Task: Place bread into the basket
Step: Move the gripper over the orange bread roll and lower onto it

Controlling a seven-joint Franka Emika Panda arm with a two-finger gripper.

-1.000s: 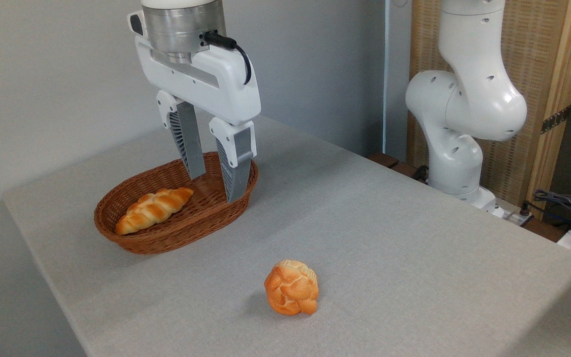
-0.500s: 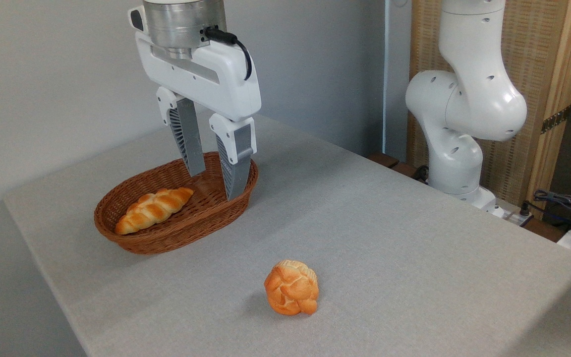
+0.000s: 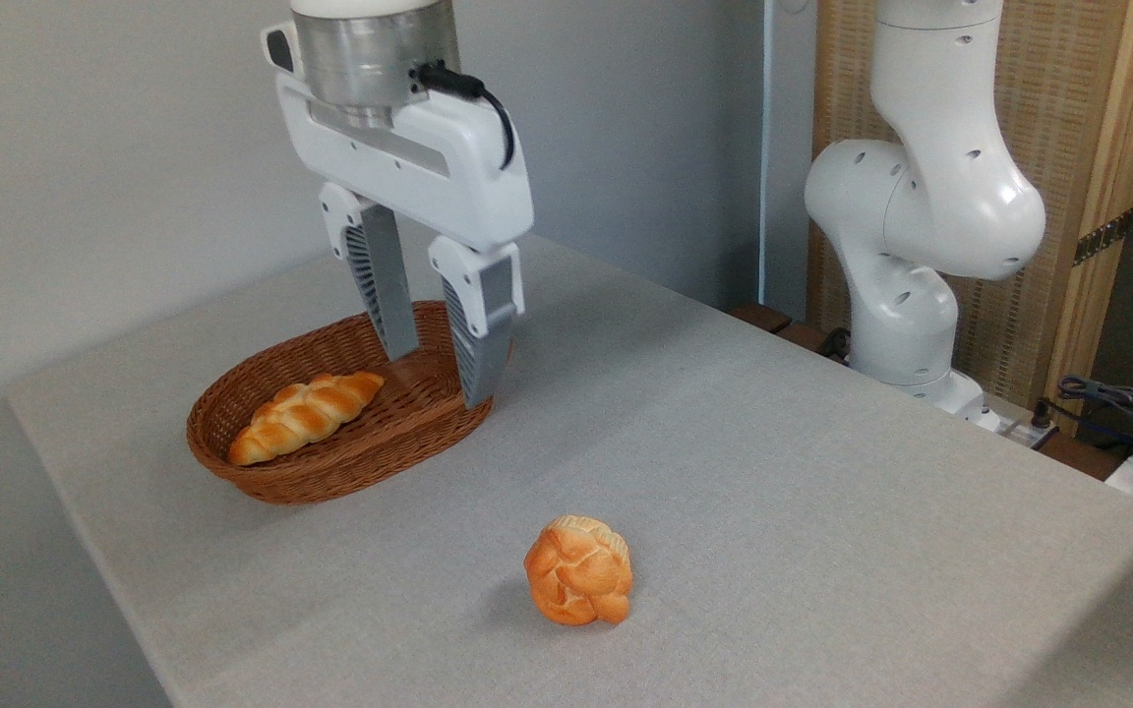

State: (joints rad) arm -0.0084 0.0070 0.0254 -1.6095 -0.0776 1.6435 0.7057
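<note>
Our empty, spread gripper (image 3: 439,379) hangs over the table, in front of the basket (image 3: 330,472); we should centre it above the bread (image 3: 578,583) before descending.

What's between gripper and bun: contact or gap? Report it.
Apart. The camera view shows the open gripper hanging empty high above the table, in front of the basket, while the bun sits alone on the table, bare cloth between them.

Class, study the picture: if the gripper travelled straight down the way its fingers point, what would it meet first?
Most likely the table, in front of the basket; the open gripper hangs over that part. Depth is uncertain.
</note>
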